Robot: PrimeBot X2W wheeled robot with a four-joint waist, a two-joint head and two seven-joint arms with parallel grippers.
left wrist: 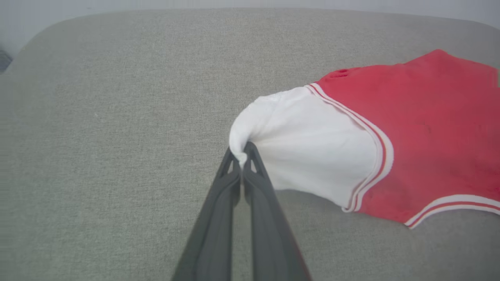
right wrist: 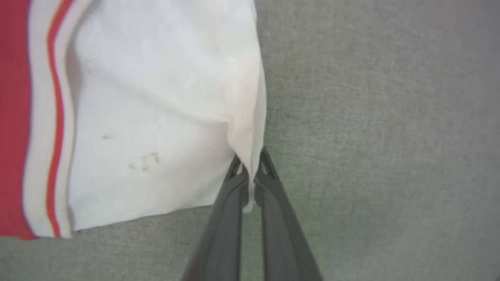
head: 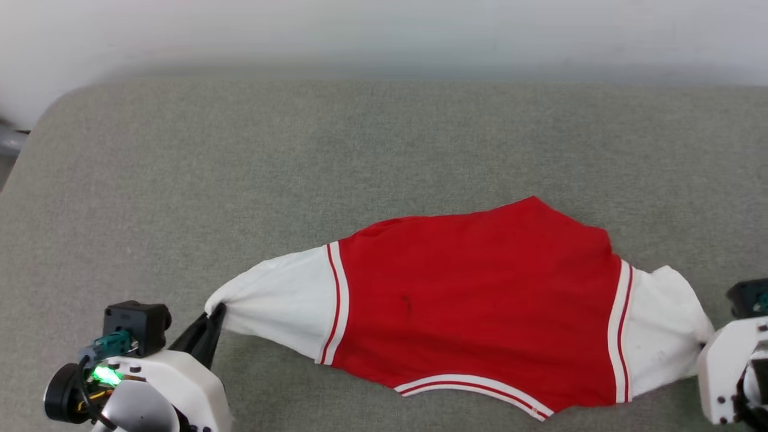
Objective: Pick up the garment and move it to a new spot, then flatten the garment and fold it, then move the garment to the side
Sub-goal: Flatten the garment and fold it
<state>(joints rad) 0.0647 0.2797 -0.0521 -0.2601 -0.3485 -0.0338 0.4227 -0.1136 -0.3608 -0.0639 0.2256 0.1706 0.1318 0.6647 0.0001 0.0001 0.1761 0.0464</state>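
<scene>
Closest thing in the left wrist view is the left gripper (left wrist: 243,154), its two dark fingers clamped tight on the bunched tip of the left white sleeve (left wrist: 304,144). Same deal on the other side: the right gripper (right wrist: 250,166) is pinched onto the edge of the right white sleeve (right wrist: 156,117), with cloth running down between the fingers.

So the red shirt (head: 480,300) lies on the grey fabric worktop (head: 360,150), near the robot's edge and a bit right of centre. Its long axis runs sleeve to sleeve, straight between the two arms. Each arm has its own end, so I'd guess any lift or pull has to go evenly on both.

The head view gives the whole span and the striped neckline on the near side. The right wrist view adds the pinch up close, plus faint grey marks on that sleeve.
</scene>
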